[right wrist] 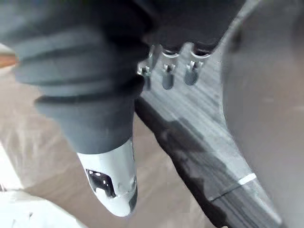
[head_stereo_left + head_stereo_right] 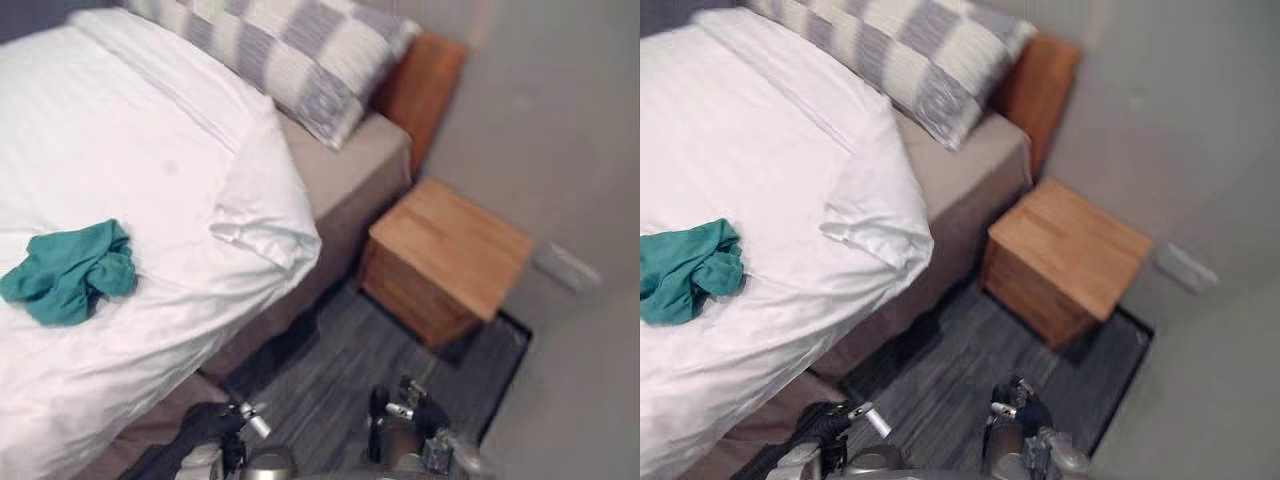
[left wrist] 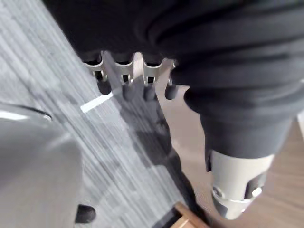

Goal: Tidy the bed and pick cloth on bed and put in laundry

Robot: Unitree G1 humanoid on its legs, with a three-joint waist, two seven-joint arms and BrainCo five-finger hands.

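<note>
Now, the teal cloth (image 2: 68, 272) lies bunched on the white duvet (image 2: 150, 150) at nine o'clock, well apart from both hands. The left hand (image 2: 222, 425) and right hand (image 2: 408, 412) hang low at six o'clock over the floor (image 2: 330, 370), fingers loose and, as far as the wrist views tell, empty. Risk ahead: so long a reach could pinch duvet along with cloth and rumple it.
</note>
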